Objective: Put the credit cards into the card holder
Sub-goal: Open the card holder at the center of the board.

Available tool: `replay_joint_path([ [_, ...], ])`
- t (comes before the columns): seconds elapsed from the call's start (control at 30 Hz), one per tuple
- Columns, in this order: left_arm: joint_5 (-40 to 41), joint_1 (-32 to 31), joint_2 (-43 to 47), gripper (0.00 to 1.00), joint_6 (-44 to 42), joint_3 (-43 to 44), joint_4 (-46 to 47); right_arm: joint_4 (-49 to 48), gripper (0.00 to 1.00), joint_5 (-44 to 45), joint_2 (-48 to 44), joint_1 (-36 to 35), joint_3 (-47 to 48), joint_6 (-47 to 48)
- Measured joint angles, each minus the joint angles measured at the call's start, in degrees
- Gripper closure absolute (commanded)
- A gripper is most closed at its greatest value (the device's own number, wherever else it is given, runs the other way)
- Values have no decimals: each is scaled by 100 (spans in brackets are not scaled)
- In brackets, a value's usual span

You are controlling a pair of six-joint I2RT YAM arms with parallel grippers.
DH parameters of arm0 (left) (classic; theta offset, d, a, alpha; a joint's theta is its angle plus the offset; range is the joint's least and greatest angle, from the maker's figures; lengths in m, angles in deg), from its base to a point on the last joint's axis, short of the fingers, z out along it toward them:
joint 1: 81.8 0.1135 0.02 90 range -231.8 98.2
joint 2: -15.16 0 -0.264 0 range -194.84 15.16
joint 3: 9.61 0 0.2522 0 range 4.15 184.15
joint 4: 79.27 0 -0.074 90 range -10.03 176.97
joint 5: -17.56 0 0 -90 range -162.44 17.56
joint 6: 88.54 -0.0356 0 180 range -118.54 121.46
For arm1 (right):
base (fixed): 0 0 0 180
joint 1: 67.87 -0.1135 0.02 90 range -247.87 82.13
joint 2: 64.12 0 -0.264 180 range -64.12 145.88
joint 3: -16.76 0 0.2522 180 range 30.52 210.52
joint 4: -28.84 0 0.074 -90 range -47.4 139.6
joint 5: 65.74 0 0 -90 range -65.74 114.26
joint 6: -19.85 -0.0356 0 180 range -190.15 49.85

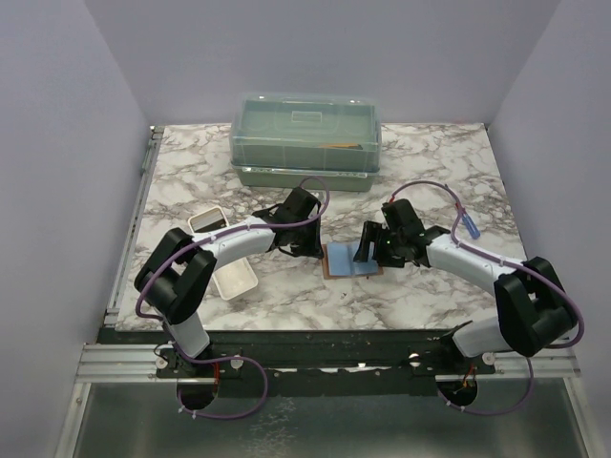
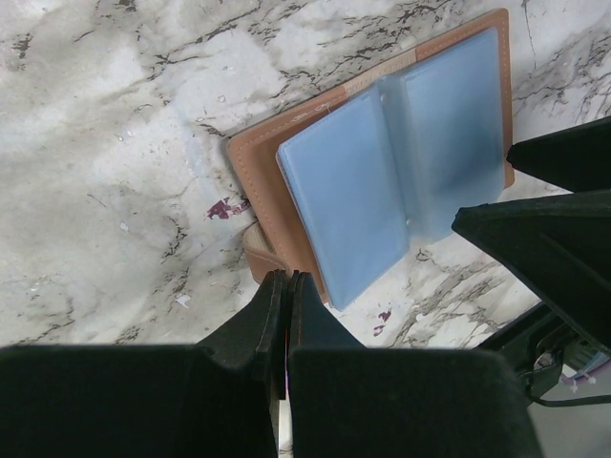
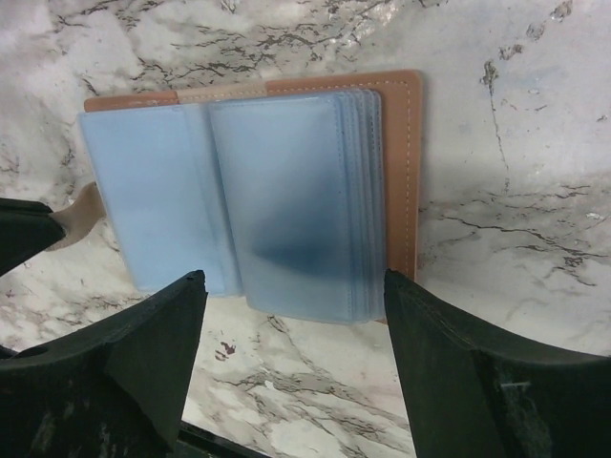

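While flat on marble (image 3: 516, 143), brown card holder (image 2: 382, 162), bluish sleeves (image 3: 286, 191) outspread; left end effector (image 2: 286, 286) closed, right end effector (image 3: 293, 281) wide.

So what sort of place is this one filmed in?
Most likely a robot lab test cell: a marble-pattern table boxed in by plain pale walls, two arms bolted to a metal rail, and staged props like the open card holder.

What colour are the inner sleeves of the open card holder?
The sleeves are pale blue, inside a brown cover; clearest in the right wrist view.
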State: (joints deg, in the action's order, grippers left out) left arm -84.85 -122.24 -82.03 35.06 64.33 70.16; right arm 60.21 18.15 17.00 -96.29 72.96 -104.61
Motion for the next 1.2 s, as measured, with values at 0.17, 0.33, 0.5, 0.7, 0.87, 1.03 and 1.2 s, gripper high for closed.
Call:
replay_joint_path([
  [0.17, 0, 0, -13, 100, 0, 0, 2, -37, 27, -28, 26, 0, -31, 7],
  [0.33, 0, 0, -48, 100, 0, 0, 2, -37, 27, -33, 20, 0, -31, 9],
  [0.5, 0, 0, -52, 100, 0, 0, 4, -35, 34, -59, -111, 0, -31, 13],
  [0.7, -2, 0, -85, 100, 0, 0, 7, -63, 36, -120, -120, 0, -28, 2],
  [0.87, -2, 0, -85, 100, 0, 0, 7, -116, 36, -120, -46, 0, -31, 2],
  [1.03, -4, 0, -85, 100, 0, 0, 9, -234, 36, -149, 103, 0, -35, 2],
  [1.2, -4, 0, -85, 100, 4, 0, 13, -431, 36, -334, 190, 2, -37, 0],
])
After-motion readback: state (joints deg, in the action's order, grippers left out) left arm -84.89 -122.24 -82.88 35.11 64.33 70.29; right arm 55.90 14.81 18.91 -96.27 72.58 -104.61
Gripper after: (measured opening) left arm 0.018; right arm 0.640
